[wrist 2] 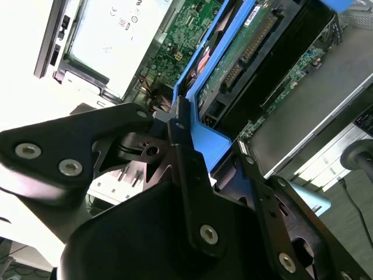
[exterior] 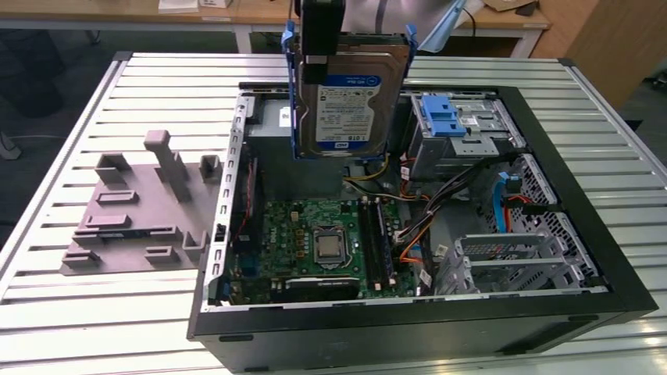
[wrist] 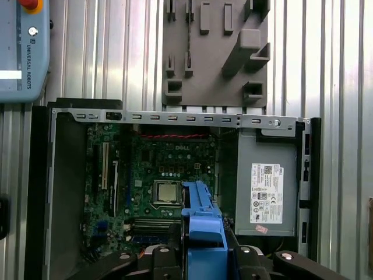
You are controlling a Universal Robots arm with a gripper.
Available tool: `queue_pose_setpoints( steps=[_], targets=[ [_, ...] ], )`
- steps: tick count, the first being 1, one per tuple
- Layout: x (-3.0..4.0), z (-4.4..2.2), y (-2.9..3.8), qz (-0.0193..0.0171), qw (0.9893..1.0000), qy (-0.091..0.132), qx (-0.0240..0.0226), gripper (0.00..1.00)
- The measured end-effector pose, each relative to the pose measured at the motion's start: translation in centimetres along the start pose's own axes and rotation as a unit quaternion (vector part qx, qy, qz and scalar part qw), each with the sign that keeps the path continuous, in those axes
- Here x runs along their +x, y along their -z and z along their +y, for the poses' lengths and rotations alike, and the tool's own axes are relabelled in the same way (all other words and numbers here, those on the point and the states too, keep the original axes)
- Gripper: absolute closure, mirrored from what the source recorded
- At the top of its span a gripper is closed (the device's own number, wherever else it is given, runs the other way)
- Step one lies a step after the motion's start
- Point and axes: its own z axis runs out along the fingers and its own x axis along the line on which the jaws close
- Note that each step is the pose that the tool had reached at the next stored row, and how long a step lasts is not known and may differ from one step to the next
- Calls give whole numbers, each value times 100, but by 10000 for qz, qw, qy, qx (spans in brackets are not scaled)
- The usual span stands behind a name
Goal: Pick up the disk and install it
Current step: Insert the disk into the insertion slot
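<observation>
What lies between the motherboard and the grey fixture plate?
In the first wrist view, the case's slotted metal rail separates motherboard and fixture plate.

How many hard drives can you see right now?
1. The disk hangs upright in the hand above the open computer case; the drive bay may hide others.

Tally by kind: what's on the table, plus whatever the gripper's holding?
Disk: 1, held by the gripper
PC case: 1, open
Grey fixture: 1
Pendant: 1
Total: 4
</observation>
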Motion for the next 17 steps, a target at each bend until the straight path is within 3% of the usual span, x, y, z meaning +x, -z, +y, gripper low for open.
queue_pose_setpoints(
  steps=[3, 13, 17],
  targets=[
    [70, 1, 1, 0, 10000, 0, 0, 64],
    [427, 4, -14, 0, 10000, 0, 1, 64],
    [493, -39, -15, 0, 10000, -1, -3, 64]
  ],
)
